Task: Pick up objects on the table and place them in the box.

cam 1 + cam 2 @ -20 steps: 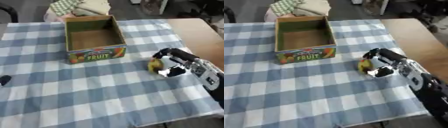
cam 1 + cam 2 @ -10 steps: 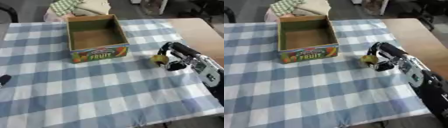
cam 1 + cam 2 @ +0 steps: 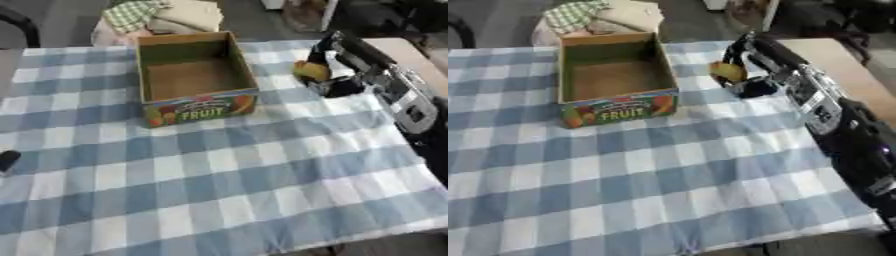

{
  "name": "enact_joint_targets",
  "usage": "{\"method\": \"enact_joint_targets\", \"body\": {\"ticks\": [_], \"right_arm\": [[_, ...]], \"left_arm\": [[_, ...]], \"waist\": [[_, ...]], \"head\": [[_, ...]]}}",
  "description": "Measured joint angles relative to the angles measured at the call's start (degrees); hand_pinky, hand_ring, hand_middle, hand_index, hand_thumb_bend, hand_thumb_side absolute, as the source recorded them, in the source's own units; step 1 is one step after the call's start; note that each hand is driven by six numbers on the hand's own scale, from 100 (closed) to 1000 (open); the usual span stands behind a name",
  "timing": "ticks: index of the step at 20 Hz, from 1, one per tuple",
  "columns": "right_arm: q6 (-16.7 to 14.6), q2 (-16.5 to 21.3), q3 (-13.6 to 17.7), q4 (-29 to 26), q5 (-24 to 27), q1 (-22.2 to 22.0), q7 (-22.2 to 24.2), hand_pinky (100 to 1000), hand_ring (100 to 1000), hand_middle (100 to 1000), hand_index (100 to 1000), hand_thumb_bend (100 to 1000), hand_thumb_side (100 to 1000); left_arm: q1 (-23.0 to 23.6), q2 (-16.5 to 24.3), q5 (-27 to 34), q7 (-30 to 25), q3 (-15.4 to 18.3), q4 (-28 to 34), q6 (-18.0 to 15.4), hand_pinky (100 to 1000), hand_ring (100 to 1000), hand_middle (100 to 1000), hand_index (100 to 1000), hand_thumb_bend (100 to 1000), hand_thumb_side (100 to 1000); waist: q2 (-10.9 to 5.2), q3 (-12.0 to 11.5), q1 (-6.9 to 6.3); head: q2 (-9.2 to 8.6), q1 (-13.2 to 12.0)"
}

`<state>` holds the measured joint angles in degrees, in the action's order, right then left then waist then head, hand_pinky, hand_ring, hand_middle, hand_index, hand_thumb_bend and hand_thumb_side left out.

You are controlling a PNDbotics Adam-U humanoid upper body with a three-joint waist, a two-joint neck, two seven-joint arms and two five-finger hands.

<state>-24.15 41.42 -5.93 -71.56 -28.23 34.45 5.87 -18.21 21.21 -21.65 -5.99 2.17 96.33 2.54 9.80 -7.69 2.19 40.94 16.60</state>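
1. The box (image 3: 195,75) is the cardboard carton with "FRUIT" printed on its front wall; it stands open-topped on the far half of the table (image 3: 219,185), left of centre, and its brown floor shows nothing inside.
2. Nearest the camera, the blue-and-white checked cloth (image 3: 262,165) covers the table and carries no loose objects in its near half.
3. At the left edge of the left eye view, near the lower part, a small dark shape (image 3: 7,161) pokes in; it may be part of the left hand, but whether its fingers are spread or curled cannot be told.
4. The right arm (image 3: 837,125), black with silver sections, comes in from the right side and reaches toward the far middle of the table.
5. The right hand (image 3: 337,65) is curled round a small yellowish-brown object (image 3: 310,70), with fingers arching over its top and the thumb side below it.
6. That object sits just right of the box's right wall, close to it but apart; it is lifted off the cloth.
7. Beyond the box, past the far table edge, lies a heap of folded cloths (image 3: 166,16), one green-checked and one cream.
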Motion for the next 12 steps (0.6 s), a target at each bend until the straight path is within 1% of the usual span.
{"method": "enact_joint_targets", "body": {"ticks": [5, 12], "right_arm": [[-0.4, -3.4, -0.9, 6.7, -0.1, 6.9, 1.6, 686, 508, 207, 334, 100, 100], [-1.8, -7.8, -1.1, 15.6, -3.0, 13.2, 2.0, 687, 511, 225, 356, 100, 100]], "left_arm": [[0.0, 0.0, 0.1, -0.4, -0.6, 0.0, -0.2, 743, 581, 508, 629, 698, 319], [-0.1, 0.0, 0.3, -0.8, -1.0, 0.0, -0.4, 742, 581, 508, 629, 699, 319]], "waist": [[-0.3, -1.4, -0.17], [-0.31, -4.3, -0.32]], "head": [[-0.04, 0.6], [-0.51, 1.1]]}}
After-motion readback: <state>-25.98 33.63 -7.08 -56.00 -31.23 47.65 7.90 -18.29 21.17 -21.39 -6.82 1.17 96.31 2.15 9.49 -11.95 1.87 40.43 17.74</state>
